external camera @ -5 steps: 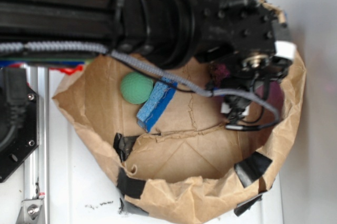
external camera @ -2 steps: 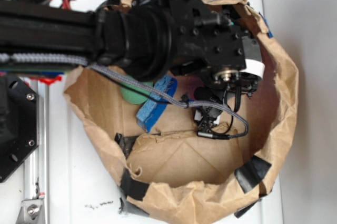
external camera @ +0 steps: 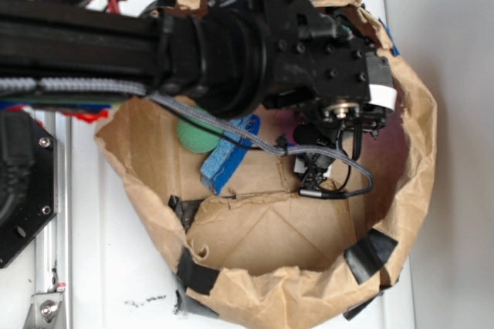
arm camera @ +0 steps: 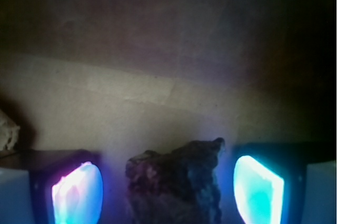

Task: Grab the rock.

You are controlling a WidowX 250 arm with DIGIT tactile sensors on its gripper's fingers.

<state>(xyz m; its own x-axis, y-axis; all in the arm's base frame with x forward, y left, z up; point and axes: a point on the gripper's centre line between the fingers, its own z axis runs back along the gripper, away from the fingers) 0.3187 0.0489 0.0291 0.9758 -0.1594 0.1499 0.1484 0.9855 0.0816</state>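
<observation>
In the wrist view the rock (arm camera: 174, 182), dark, lumpy and rough, lies on the brown paper floor between my two glowing pads. The left pad (arm camera: 76, 192) and the right pad (arm camera: 258, 190) each stand a small gap away from it. My gripper (arm camera: 168, 195) is open around the rock. In the exterior view the black arm head (external camera: 309, 59) hangs over the inside of the paper bag (external camera: 270, 228). It hides the rock there.
A green ball (external camera: 194, 137) and a blue sponge (external camera: 229, 155) lie at the bag's left, partly under the arm. The bag's crumpled walls, patched with black tape (external camera: 369, 250), ring the gripper. A pale lump (arm camera: 8, 132) shows at the wrist view's left edge.
The arm head has moved left and down into the bag, then a little right. It now covers more of the green ball. The bag's rim has shifted slightly.
</observation>
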